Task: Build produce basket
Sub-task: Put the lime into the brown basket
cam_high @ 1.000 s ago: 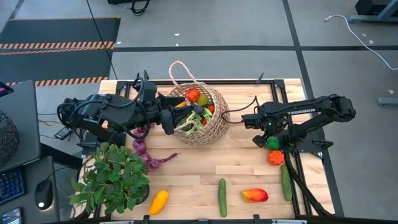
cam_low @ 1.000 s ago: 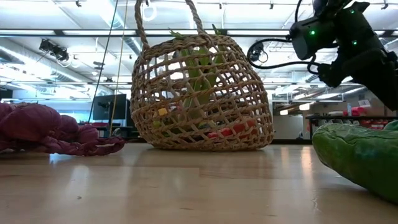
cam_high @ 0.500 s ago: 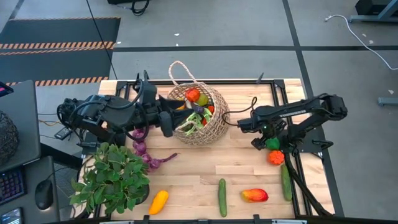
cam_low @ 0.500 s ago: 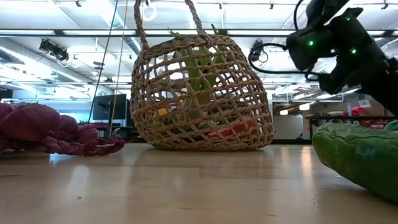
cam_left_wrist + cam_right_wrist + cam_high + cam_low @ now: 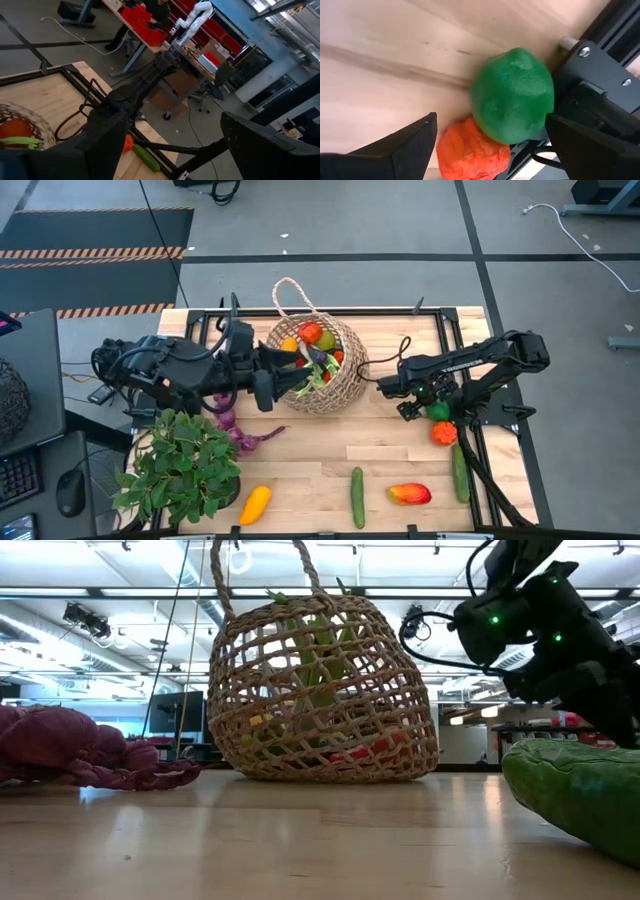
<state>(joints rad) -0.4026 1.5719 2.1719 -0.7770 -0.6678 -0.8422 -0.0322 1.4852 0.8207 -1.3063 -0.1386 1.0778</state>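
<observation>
The tan straw basket (image 5: pixel 322 372) (image 5: pixel 320 690) stands on the table's far middle with produce in it, an orange fruit (image 5: pixel 311 333) and green stalks among it. My left gripper (image 5: pixel 290 380) is open at the basket's left rim and points about level toward the right. My right gripper (image 5: pixel 412 406) (image 5: pixel 490 120) is open and slants down just above the table. Below it lie a green fruit (image 5: pixel 512 95) (image 5: pixel 438 412) and an orange fruit (image 5: pixel 472 152) (image 5: pixel 444 432), side by side against the right frame rail. The open fingers stand on either side of the pair, touching neither. My left gripper is at the basket's left rim (image 5: pixel 276 370). The arm hides the spot, so I cannot tell whether a finger touches the weave.
A leafy potted plant (image 5: pixel 180 465) fills the near left, with purple bulbs (image 5: pixel 238 432) beside it. Along the near edge lie a yellow squash (image 5: pixel 255 503), a cucumber (image 5: pixel 357 497) and a red-yellow fruit (image 5: pixel 409 494). Another cucumber (image 5: pixel 460 472) lies by the right rail.
My right gripper has come down and a little toward the table's left, rolling at the wrist, and now hangs lower over the green and orange fruits. My left gripper has turned slightly at the basket's rim. The basket's top has leaned a little to the left.
</observation>
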